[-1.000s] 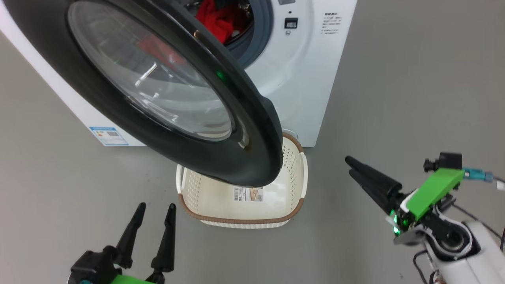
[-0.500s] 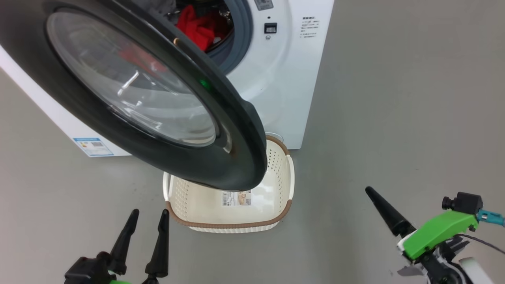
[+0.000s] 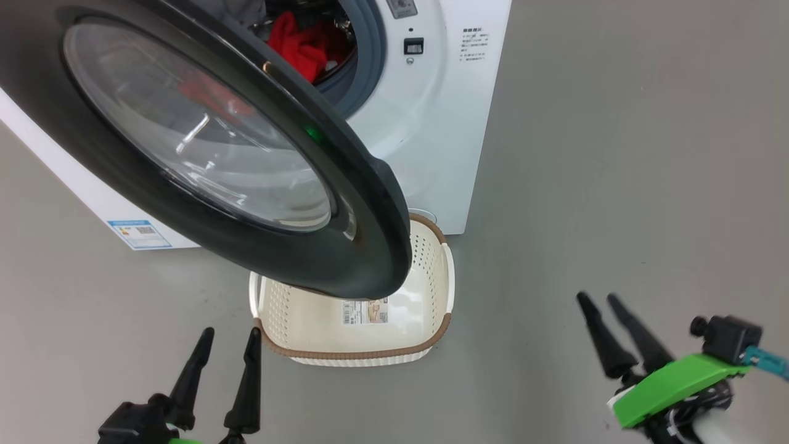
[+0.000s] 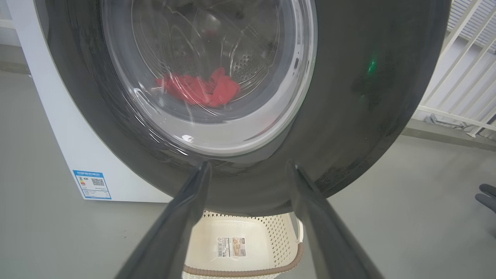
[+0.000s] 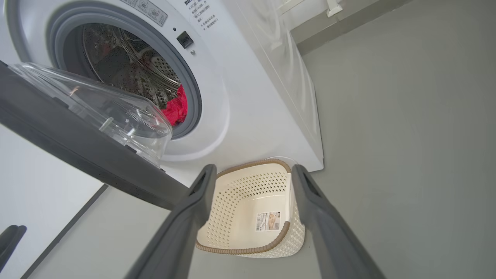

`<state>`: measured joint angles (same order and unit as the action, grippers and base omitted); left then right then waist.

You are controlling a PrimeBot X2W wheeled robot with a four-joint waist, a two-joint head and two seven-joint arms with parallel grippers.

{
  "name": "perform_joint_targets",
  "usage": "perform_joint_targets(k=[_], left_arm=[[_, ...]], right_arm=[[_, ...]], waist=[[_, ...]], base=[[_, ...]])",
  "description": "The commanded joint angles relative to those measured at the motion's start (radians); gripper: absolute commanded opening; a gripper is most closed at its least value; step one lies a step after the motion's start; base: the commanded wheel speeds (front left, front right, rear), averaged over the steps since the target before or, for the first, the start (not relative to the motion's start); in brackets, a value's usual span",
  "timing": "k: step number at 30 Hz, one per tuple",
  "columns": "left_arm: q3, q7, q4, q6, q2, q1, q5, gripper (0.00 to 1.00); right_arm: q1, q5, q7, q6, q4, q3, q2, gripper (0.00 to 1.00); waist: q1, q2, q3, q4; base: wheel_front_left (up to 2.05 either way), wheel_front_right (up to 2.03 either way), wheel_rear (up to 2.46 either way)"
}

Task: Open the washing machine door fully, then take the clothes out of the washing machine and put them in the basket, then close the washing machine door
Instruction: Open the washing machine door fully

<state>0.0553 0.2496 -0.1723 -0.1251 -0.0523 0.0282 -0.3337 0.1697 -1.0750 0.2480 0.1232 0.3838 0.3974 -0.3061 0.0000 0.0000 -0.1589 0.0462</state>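
Barcode sticker (image 3: 365,312) in basket (image 3: 345,354); blue QR label (image 3: 138,233) on washing machine (image 3: 425,142); left gripper (image 3: 231,333), right gripper (image 3: 597,298) released.

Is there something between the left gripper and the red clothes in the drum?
Yes. The washing machine door, only partly open, stands straight in front of the left gripper; the clothes lie behind its glass. The right gripper seems to have an open line to them past the door's edge.

Washing machine door (image 5: 89,155) open, red clothes (image 5: 175,110) in drum (image 5: 128,73), cream basket (image 5: 232,209) on floor (image 5: 407,155), right hand (image 5: 254,169) spread wide
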Motion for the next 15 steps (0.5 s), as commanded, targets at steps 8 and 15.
perform_joint_targets(k=[8,15], left_arm=[[-0.038,0.012,0.021,-0.006,-0.017,0.012,0.004,1.00],[-0.033,0.012,0.021,-0.006,-0.017,0.012,0.004,1.00]], right_arm=[[-0.039,0.375,0.013,0.008,-0.106,-0.196,0.066,1.00],[-0.111,0.635,0.014,0.008,-0.207,-0.341,0.157,1.00]], waist=[[0.0000,0.0000,-0.005,0.002],[0.0000,0.0000,0.002,0.010]], base=[[0.00,0.00,0.00],[0.00,0.00,0.00]])
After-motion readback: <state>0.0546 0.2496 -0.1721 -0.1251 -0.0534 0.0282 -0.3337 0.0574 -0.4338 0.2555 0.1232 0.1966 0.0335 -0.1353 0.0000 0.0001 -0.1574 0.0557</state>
